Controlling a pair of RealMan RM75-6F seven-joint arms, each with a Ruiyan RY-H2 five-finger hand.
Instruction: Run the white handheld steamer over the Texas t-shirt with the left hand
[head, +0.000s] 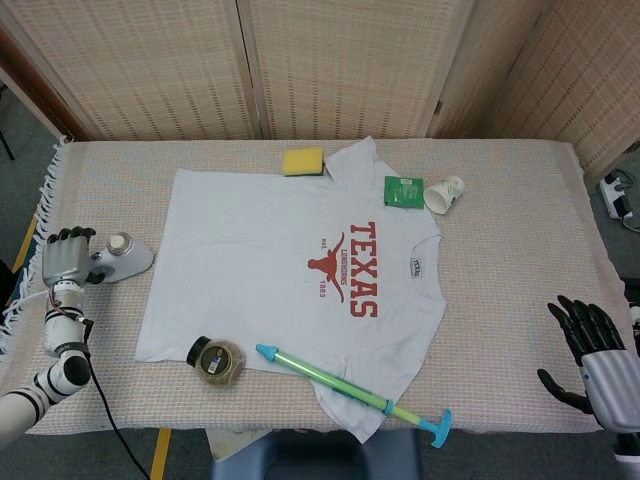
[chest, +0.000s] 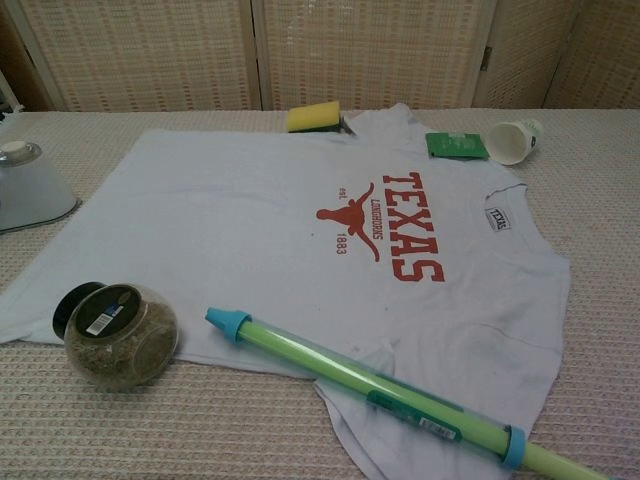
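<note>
The white handheld steamer (head: 122, 259) stands on the table just left of the Texas t-shirt (head: 262, 262), off the fabric. My left hand (head: 66, 259) is at the steamer's left end, fingers curled, and I see nothing gripped in it. In the chest view the steamer (chest: 30, 186) shows at the left edge beside the shirt (chest: 262, 224), with neither hand in sight. My right hand (head: 592, 353) hangs at the table's near right corner with its fingers spread and empty.
A jar of dried herbs (head: 218, 360) and a green pump tube (head: 345, 385) lie on the shirt's near hem. A yellow sponge (head: 303, 161) sits at the far edge of the shirt. A green packet (head: 403, 190) and a tipped paper cup (head: 444, 192) lie beyond the collar.
</note>
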